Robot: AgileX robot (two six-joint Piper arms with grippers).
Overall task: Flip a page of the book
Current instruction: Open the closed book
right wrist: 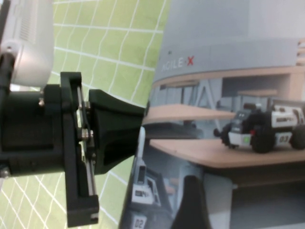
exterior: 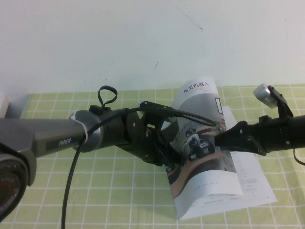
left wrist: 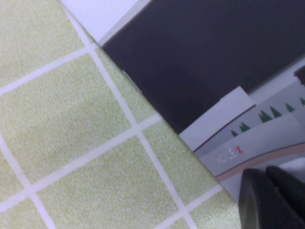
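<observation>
The book point(exterior: 252, 183) lies on the green checked cloth at centre right. Its page point(exterior: 202, 143), the glossy cover leaf with the robot photo, is lifted off it and curls upward. My left gripper point(exterior: 164, 150) is shut on the page's left edge; in the left wrist view its fingers point(left wrist: 252, 200) sit together over the cover point(left wrist: 267, 138). The right wrist view shows the left gripper point(right wrist: 138, 128) nipping the page's edge point(right wrist: 228, 71). My right gripper point(exterior: 220, 139) is shut, its tip point(right wrist: 190, 202) against the photo face of the page.
The green checked tablecloth point(exterior: 114, 191) covers the table up to the white wall point(exterior: 143, 43). The left arm's black cable point(exterior: 71, 181) hangs down at front left. A white object point(exterior: 4, 104) sits at the far left edge.
</observation>
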